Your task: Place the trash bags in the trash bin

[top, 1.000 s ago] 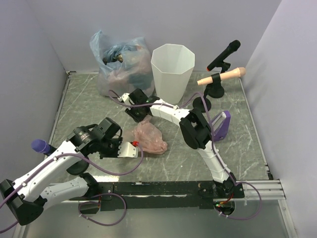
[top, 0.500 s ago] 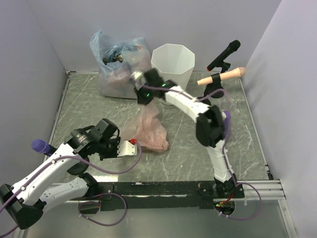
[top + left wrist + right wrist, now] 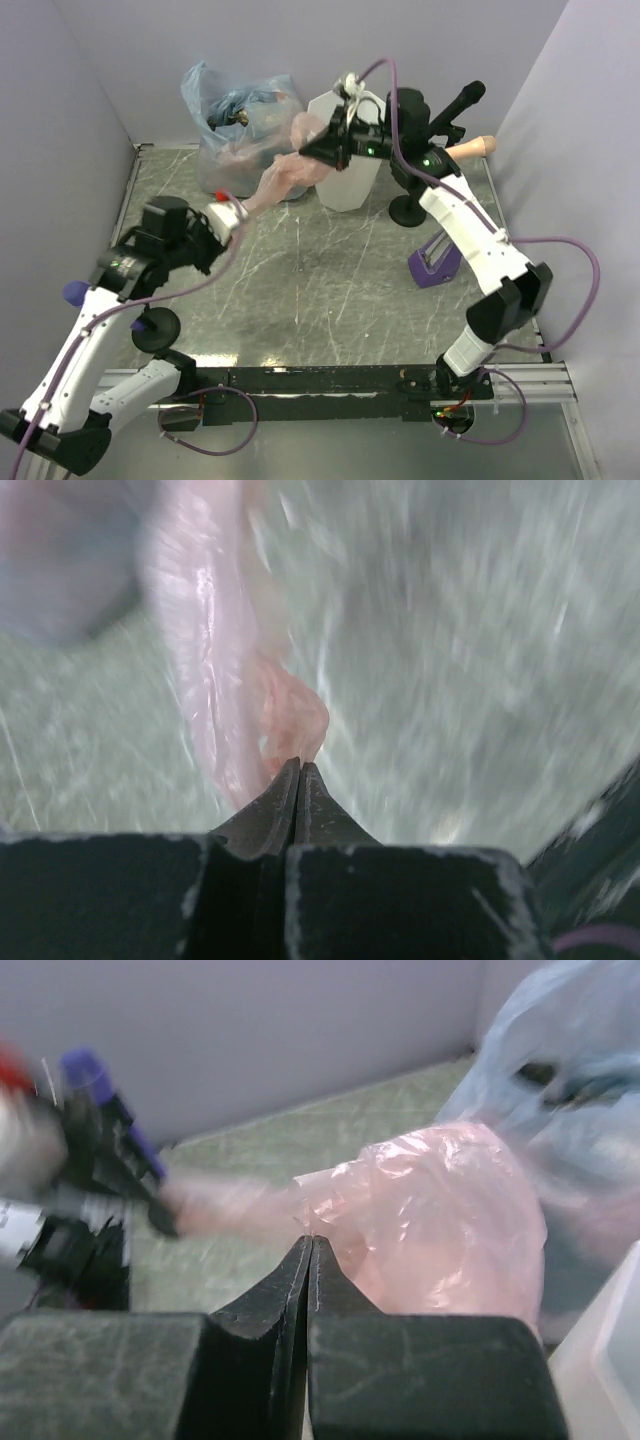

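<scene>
A pink trash bag (image 3: 280, 180) hangs in the air, stretched between both grippers, just left of the white faceted trash bin (image 3: 350, 187). My left gripper (image 3: 232, 212) is shut on its lower left end; the left wrist view shows the closed tips (image 3: 298, 766) pinching pink film (image 3: 215, 680). My right gripper (image 3: 314, 152) is shut on its upper right end, in front of the bin's rim; the right wrist view shows closed tips (image 3: 311, 1241) on the bag (image 3: 440, 1210). A stuffed clear-bluish bag (image 3: 235, 120) stands at the back left, and also shows in the right wrist view (image 3: 580, 1050).
A black microphone on a stand (image 3: 452, 108) and a tan handle (image 3: 468, 148) stand right of the bin. A purple object (image 3: 436, 255) lies at the right. A purple-capped item (image 3: 74, 293) sits by the left arm. Walls close the left, back and right.
Both grippers have lifted the pink bag off the table and carried it back toward the bin. The right arm swung up and right; the left arm rose and reached back.
</scene>
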